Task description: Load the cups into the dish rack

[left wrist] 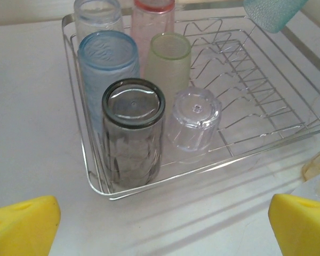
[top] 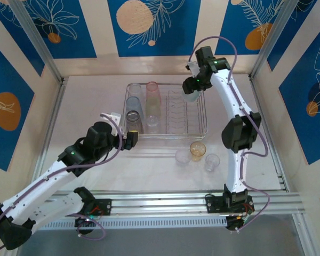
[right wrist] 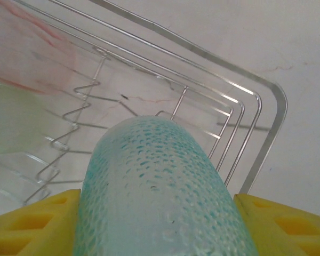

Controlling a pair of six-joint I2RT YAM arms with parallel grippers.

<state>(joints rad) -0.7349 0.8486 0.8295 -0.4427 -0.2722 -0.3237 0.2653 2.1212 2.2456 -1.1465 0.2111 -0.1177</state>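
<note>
The cups are mostly sitting in the dish rack (left wrist: 83, 140). A grey cup (left wrist: 132, 136), a blue cup (left wrist: 108, 64), a yellow-green cup (left wrist: 169, 64), a pink cup (left wrist: 153, 21) and a clear cup (left wrist: 193, 120) with its bottom turned up are crowding together just ahead of the left gripper (left wrist: 162, 224). Its yellow fingers (left wrist: 26, 224) are standing wide apart and are holding nothing. The right gripper (right wrist: 160, 226) is clamping a teal cup (right wrist: 160, 197) between its fingers, and the far corner of the rack is lying just beyond them. An amber cup (top: 198, 149) and two clear ones are sitting on the table (top: 96, 106), in front of the rack.
</note>
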